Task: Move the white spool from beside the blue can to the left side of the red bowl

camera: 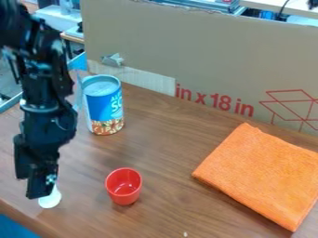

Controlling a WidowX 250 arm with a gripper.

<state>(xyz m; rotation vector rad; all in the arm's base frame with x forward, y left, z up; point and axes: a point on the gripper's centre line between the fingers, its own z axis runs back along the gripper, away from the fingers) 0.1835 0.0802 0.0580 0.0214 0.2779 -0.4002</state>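
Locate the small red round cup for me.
In the camera view, the small red round cup stands upright on the brown wooden table, low and left of centre, just right of the small white object at the black two-finger gripper.

Table [172,142]: wood grain, smooth, semi-gloss.
Cup [115,194]: smooth plastic, glossy.
Cloth [264,174]: woven fabric, matt.
Panel [205,51]: cardboard, matt.
Can [104,109]: printed label, smooth, slight sheen.

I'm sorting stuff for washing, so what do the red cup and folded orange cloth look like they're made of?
The red cup looks like smooth, glossy plastic, from its bright highlights and even color, though glazed ceramic is possible. The folded orange cloth seems a soft, matte textile, perhaps microfiber or terry, from its fuzzy, shineless surface.
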